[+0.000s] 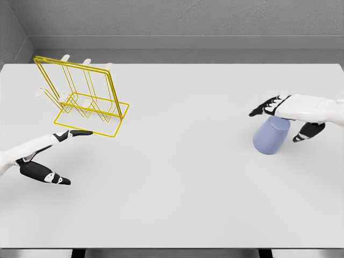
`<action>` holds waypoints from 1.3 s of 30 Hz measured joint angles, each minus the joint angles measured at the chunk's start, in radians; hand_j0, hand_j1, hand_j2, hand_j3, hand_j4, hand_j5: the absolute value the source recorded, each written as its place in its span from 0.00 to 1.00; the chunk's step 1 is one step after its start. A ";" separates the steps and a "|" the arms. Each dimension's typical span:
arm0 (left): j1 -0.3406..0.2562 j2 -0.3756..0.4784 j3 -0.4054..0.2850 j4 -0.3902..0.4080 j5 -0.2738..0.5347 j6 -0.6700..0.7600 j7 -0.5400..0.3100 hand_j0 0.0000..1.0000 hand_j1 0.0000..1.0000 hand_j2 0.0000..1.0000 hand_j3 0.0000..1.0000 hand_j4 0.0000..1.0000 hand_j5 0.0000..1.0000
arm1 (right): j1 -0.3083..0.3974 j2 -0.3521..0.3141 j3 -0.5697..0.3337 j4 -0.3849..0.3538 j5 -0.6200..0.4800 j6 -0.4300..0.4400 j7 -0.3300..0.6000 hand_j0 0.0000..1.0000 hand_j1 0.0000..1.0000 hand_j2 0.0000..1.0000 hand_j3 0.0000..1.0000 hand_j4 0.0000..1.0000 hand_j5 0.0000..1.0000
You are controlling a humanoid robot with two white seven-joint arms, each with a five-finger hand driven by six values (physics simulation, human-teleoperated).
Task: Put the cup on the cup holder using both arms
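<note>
At about eight o'clock on the white table (177, 204), nearest the camera, the left hand (45, 156) reaches in from the left edge with its fingers spread wide and holding nothing, its index fingertip just touching the near edge of the yellow wire cup holder (86, 99). Across at three o'clock, the right hand (287, 115) hangs over the pale blue cup (271, 137), fingers open and splayed to either side of it; whether they touch the cup I cannot tell. The cup stands on the table, well apart from the holder. Farther back, at ten o'clock, the holder sits tilted, with white-tipped pegs along its top.
</note>
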 measured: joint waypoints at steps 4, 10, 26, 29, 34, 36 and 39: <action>0.000 0.000 -0.001 0.000 -0.004 0.000 0.000 1.00 1.00 1.00 1.00 1.00 1.00 | -0.018 0.013 0.026 0.044 0.002 0.001 0.000 1.00 1.00 1.00 1.00 1.00 1.00; 0.000 0.000 0.000 0.001 -0.008 0.000 0.000 1.00 1.00 1.00 1.00 1.00 1.00 | -0.044 0.053 0.046 0.115 0.006 0.003 0.000 1.00 1.00 1.00 1.00 1.00 1.00; 0.000 0.001 0.000 0.001 -0.010 0.000 0.000 1.00 1.00 1.00 1.00 1.00 1.00 | -0.060 0.084 0.103 0.147 -0.016 0.015 0.003 0.57 0.57 0.57 0.57 0.57 0.57; 0.000 0.001 0.000 0.002 -0.010 0.000 0.000 1.00 1.00 1.00 1.00 1.00 1.00 | -0.060 0.085 0.102 0.147 -0.020 0.018 -0.002 0.58 0.58 0.58 0.58 0.58 0.58; 0.000 0.001 0.000 0.002 -0.009 0.000 0.000 1.00 1.00 1.00 1.00 1.00 1.00 | -0.064 0.085 0.105 0.144 -0.007 0.015 -0.002 0.58 0.58 0.58 0.58 0.58 0.58; 0.000 0.001 0.000 0.002 -0.009 0.000 0.000 1.00 1.00 1.00 1.00 1.00 1.00 | -0.069 0.085 0.104 0.140 -0.001 0.011 -0.001 0.58 0.58 0.58 0.58 0.58 0.58; 0.000 0.002 0.000 0.003 -0.009 0.000 0.000 1.00 1.00 1.00 1.00 1.00 1.00 | -0.077 0.085 0.102 0.135 0.004 0.008 -0.001 0.58 0.58 0.58 0.58 0.58 0.58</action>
